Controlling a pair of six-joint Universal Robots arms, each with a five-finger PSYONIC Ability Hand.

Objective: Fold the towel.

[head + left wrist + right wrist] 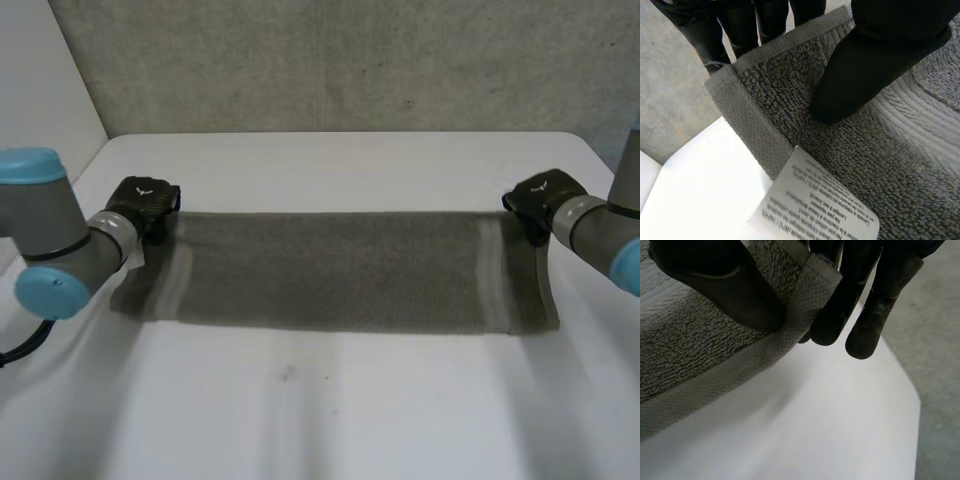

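A grey towel [330, 270] is stretched out across the white table [330, 410], with paler stripes near both short ends. My left hand [145, 203] is shut on its far left corner. In the left wrist view the thumb [865, 75] presses the terry cloth [900, 165] against the fingers behind it. My right hand [540, 198] is shut on the far right corner. In the right wrist view its thumb [730, 290] and fingers [840, 315] pinch the hemmed edge [700, 350]. Both held corners are lifted a little off the table.
A white care label [820, 200] hangs from the towel's hem near my left hand. A grey wall [340, 60] rises behind the table's far edge. A white panel [40, 70] stands at the back left. Bare table lies in front of the towel.
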